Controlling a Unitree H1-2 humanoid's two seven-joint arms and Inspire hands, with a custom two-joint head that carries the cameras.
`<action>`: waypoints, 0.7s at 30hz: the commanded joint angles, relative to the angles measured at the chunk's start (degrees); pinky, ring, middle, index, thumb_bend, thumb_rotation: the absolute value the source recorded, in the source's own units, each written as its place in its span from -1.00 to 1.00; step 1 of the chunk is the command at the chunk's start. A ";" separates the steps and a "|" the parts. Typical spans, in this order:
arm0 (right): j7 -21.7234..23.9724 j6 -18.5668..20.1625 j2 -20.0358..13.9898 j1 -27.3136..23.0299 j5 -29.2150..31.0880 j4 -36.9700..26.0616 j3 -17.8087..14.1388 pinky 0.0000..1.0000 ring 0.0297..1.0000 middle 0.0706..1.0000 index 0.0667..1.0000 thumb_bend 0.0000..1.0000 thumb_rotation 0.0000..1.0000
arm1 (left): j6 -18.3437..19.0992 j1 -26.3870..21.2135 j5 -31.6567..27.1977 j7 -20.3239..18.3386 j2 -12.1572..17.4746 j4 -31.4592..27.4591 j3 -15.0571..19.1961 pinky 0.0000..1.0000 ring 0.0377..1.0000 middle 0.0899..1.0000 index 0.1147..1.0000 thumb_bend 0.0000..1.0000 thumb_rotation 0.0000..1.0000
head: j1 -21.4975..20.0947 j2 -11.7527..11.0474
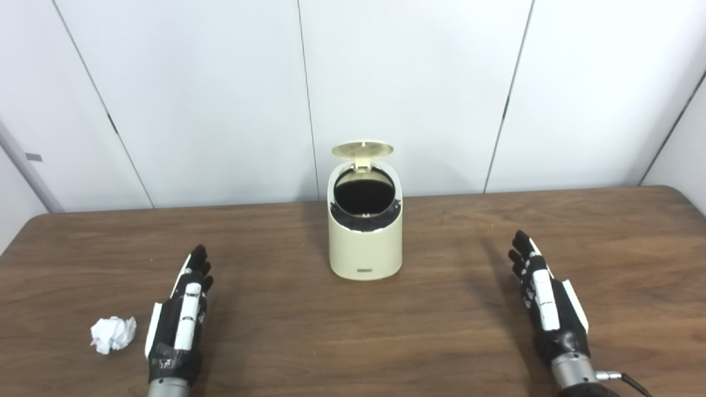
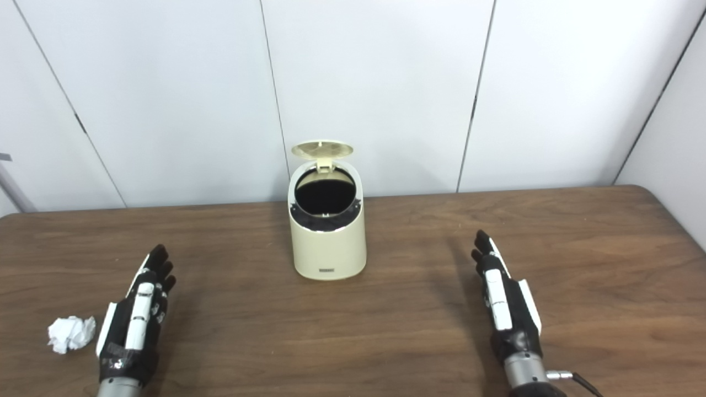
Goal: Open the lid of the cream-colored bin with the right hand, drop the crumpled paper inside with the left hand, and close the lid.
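The cream-colored bin point(image 1: 364, 242) stands upright at the middle of the brown table, its round lid point(image 1: 362, 149) flipped up at the back and its dark mouth showing. A white crumpled paper point(image 1: 113, 333) lies on the table at the near left. Just to the right of the paper, my left hand point(image 1: 179, 317) is open, fingers straight and pointing away, not touching it. My right hand point(image 1: 543, 298) is open at the near right, well apart from the bin and holding nothing.
The table point(image 1: 441, 331) runs to a white panelled wall point(image 1: 413, 82) behind the bin. Its rounded right corner point(image 1: 675, 193) and left corner are in view. A thin cable point(image 1: 631, 380) leaves my right wrist.
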 commanded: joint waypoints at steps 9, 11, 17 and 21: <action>1.40 -3.56 -2.68 -1.19 3.37 0.91 -1.31 1.00 0.97 0.96 0.92 0.09 1.00 | 1.08 3.06 1.22 0.82 -1.70 -0.04 -1.73 1.00 1.00 1.00 0.95 -0.16 0.60 | 9.10 1.21; 2.25 -3.93 -3.39 -1.35 4.84 1.83 -1.70 1.00 0.99 0.99 0.94 0.06 1.00 | 1.41 3.08 1.98 1.46 -2.12 -0.36 -2.07 1.00 1.00 0.99 0.94 -0.13 0.58 | 10.90 1.50; 4.72 -4.01 -5.17 -1.77 7.89 3.43 -2.19 1.00 1.00 1.00 0.98 0.06 1.00 | 2.18 2.95 4.59 3.39 -3.43 -1.44 -2.71 0.99 0.96 0.94 0.91 -0.12 0.54 | 14.61 2.30; 4.93 -3.25 -5.33 -2.05 9.56 3.23 -2.64 1.00 1.00 1.00 0.96 0.05 1.00 | 2.14 2.92 5.84 4.05 -4.05 -1.58 -3.06 0.95 0.93 0.92 0.89 -0.06 0.51 | 17.04 2.79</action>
